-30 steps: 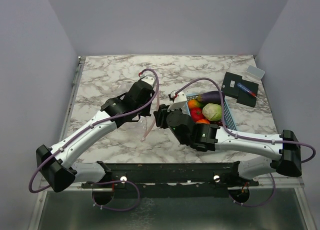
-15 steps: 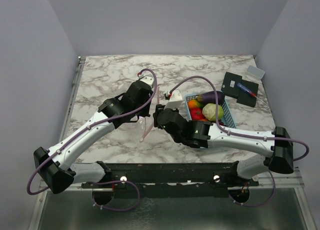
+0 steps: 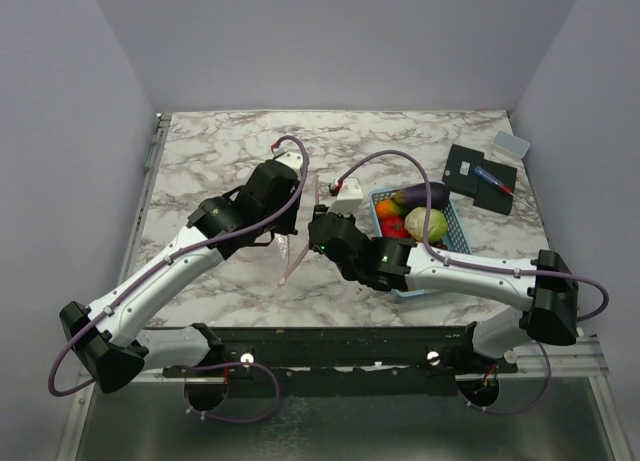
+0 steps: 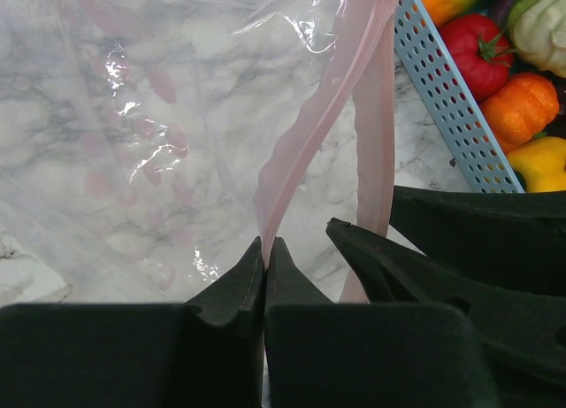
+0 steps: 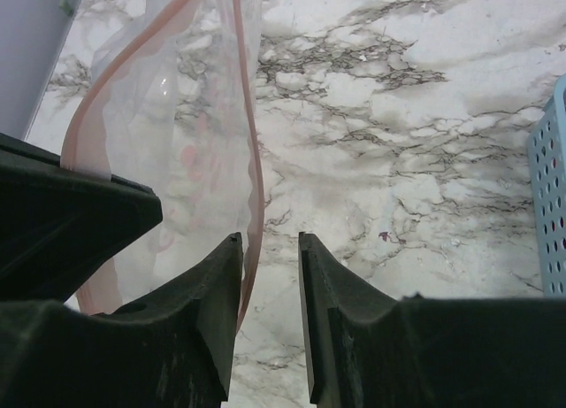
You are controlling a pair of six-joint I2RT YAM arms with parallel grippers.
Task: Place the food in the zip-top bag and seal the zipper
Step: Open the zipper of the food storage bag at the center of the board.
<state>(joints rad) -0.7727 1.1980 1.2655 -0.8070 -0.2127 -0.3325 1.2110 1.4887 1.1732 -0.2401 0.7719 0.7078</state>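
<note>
The clear zip-top bag [image 4: 150, 134] hangs over the marble table between both grippers, and it also shows in the top view [image 3: 300, 231]. My left gripper [image 4: 265, 242] is shut on one side of its pinkish-red zipper [image 4: 309, 125]. My right gripper [image 5: 270, 240] is open, and the other zipper strip [image 5: 252, 160] runs just inside its left finger. The bag's mouth is parted. The food lies in the light-blue basket [image 3: 455, 236]: eggplant [image 3: 420, 193], cabbage [image 3: 425, 224], tomato [image 4: 478, 50], pumpkin [image 4: 522, 107] and yellow pepper [image 4: 541, 165]. No grapes show.
The basket's perforated wall [image 4: 447, 107] stands close to the right of the bag. A black pad [image 3: 482, 171] with a pen on it and a small clear box [image 3: 511, 144] lie at the far right. The left gripper's body [image 5: 71, 222] crowds the right wrist view.
My right arm has come down a little, beside the bag's mouth. My left arm has shifted slightly left with the bag held.
</note>
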